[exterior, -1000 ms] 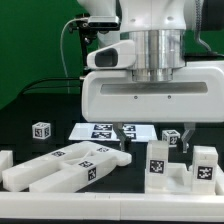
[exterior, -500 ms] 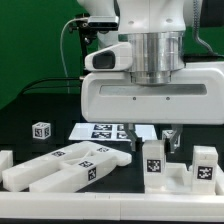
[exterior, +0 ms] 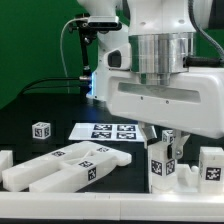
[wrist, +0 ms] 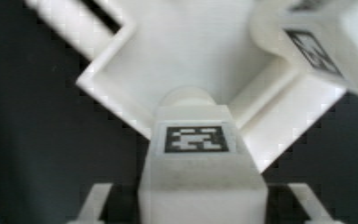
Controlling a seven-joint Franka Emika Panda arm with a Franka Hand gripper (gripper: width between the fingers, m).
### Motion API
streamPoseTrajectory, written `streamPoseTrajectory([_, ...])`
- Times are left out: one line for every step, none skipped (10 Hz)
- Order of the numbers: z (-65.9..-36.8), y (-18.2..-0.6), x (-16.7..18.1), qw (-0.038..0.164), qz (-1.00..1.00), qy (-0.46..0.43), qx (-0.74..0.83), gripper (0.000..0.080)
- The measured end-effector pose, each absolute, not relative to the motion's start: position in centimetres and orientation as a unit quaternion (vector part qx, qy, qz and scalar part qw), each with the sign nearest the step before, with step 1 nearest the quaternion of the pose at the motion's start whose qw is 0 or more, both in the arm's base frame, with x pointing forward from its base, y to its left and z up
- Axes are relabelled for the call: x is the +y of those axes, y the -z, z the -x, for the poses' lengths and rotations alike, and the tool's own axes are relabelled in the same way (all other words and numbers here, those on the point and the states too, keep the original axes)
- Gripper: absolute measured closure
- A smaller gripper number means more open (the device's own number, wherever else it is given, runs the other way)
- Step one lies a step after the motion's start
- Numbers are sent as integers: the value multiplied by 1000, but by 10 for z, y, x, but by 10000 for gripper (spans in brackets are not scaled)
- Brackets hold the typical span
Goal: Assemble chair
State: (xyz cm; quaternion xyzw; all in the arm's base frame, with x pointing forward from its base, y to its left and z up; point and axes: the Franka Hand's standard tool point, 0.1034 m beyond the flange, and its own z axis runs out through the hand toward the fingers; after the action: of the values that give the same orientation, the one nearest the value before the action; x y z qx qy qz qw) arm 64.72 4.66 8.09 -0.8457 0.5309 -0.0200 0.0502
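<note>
The chair parts are matte white pieces with square tags. An upright tagged block (exterior: 159, 163) stands on the exterior view's right, directly under my gripper (exterior: 162, 140). In the wrist view the same block (wrist: 197, 145) rises between my fingers (wrist: 98, 203), and the gripper (wrist: 197, 203) has closed on it. Behind the block lies a broad angular white part (wrist: 131, 70), and another tagged piece (wrist: 311, 45) shows beyond it. Long tagged bars (exterior: 72, 165) lie on the exterior view's left.
A small tagged cube (exterior: 41, 130) sits on the black table at the back left. The marker board (exterior: 104, 130) lies in the middle. Another tagged white block (exterior: 211, 166) stands at the far right. A white piece (exterior: 5, 160) lies at the left edge.
The arm has moved toward the exterior view's right, so its fingers now reach around the upright block. The bars, cube and marker board have not moved.
</note>
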Motion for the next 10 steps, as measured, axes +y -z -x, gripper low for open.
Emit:
streamPoseTrajectory([-647, -80, 47, 61, 806, 20, 589, 515])
streamPoseTrajectory([-647, -80, 45, 73, 779, 20, 622, 515])
streamPoseTrajectory([-647, -80, 46, 76, 753, 21, 653, 515])
streamPoseTrajectory([-647, -80, 46, 76, 749, 21, 658, 515])
streamPoseTrajectory([-647, -80, 46, 75, 768, 23, 635, 515])
streamPoseTrajectory([-649, -82, 45, 67, 821, 31, 566, 412])
streamPoseTrajectory([-652, -85, 44, 63, 874, 40, 481, 273])
streamPoseTrajectory([-653, -86, 45, 59, 906, 45, 416, 185])
streamPoseTrajectory([-653, -85, 44, 56, 914, 46, 399, 185])
streamPoseTrajectory([-653, -85, 44, 55, 926, 48, 369, 157])
